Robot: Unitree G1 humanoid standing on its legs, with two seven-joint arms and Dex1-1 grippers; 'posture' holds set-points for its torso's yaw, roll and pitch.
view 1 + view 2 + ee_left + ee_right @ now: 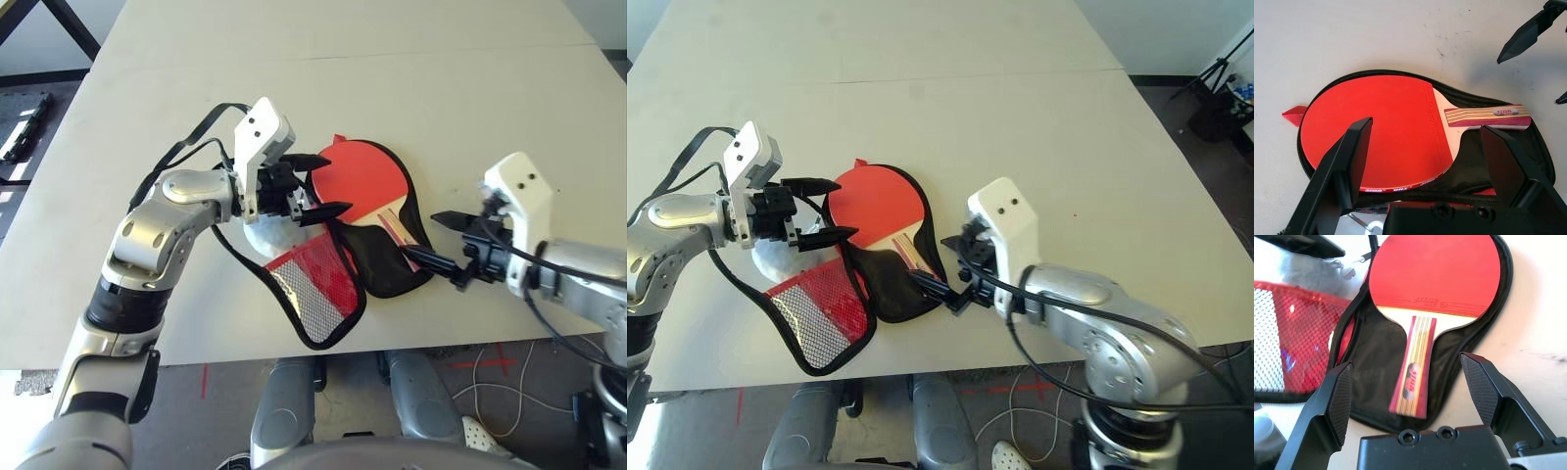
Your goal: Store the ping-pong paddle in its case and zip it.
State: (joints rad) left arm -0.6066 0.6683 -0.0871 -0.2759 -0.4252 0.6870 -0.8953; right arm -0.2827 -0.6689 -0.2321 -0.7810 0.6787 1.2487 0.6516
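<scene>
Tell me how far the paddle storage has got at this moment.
Done: the ping-pong paddle lies on the black lining of the open case. In hand: nothing; the left claw and the right claw are both open, neither holding anything. Left: the mesh-pocket flap lies folded out flat on the table, so it must be folded over the paddle and zipped.

- Tabletop (411, 59): broad, pale beige, one seam line across it, sunlit.
- Floor (20, 127): dark grey beyond the left edge.
- White cable (490, 392): looped on the floor.
- Red tape marks (495, 360): on the floor.
</scene>
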